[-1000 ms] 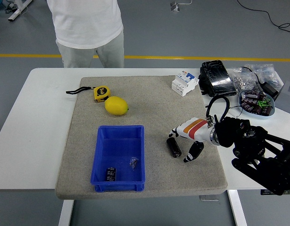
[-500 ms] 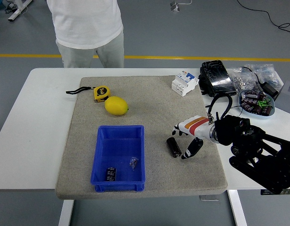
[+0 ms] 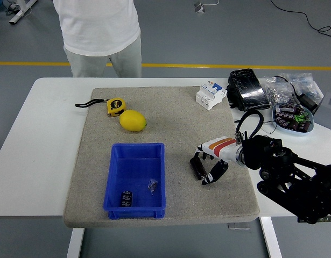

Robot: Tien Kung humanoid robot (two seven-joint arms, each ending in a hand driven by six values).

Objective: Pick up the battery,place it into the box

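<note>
Battery on mat, right hand fingers spread around it, not gripping; box left.

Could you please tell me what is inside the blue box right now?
The blue box holds a black battery near its front and a small clear object beside it. Nothing else covers its floor.

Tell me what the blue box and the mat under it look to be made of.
Blue box: probably moulded plastic, going by its uniform colour, smooth walls and slight sheen. Mat: looks like felt or coarse fabric, grey-beige, matte, speckled, with soft rounded corners.
</note>
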